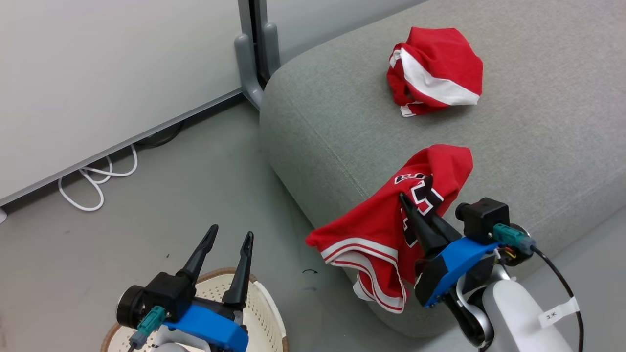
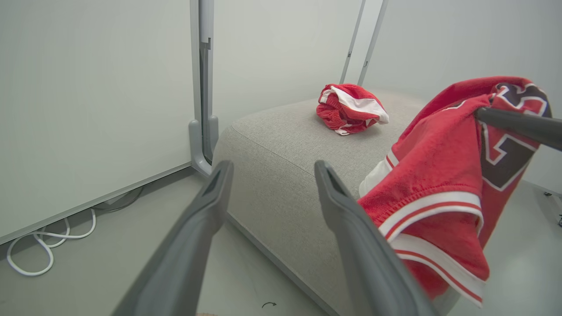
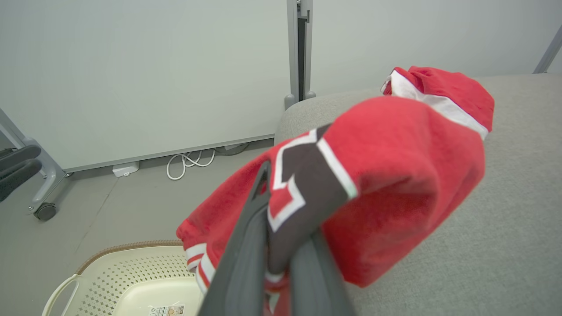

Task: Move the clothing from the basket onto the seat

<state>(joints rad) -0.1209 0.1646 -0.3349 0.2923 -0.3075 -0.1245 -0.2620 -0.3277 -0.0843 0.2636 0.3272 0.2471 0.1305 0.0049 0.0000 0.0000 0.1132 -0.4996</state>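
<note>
Your right gripper (image 1: 409, 203) is pinching the jersey (image 1: 376, 230), seemingly overhanging the seat's (image 1: 342, 98) edge; carry it further in before releasing. Your left gripper (image 1: 232, 231) is hanging wide, empty.

The red jersey (image 1: 381, 230) has black and white letters and striped trim. It is pinched between the two fingers of the right gripper (image 1: 408, 203). It bunches up over the fingertips, and its striped end hangs down beside the fingers, in front of the seat's edge. The other red garment (image 1: 435, 68), with a wide white panel, lies crumpled on the seat, well past those fingertips. The seat (image 1: 538, 146) is a big grey sofa with a seam. The cream basket (image 1: 274, 318) has little holes and a brown rim. It sits on the floor under the fingers of the left gripper (image 1: 232, 231).
</note>
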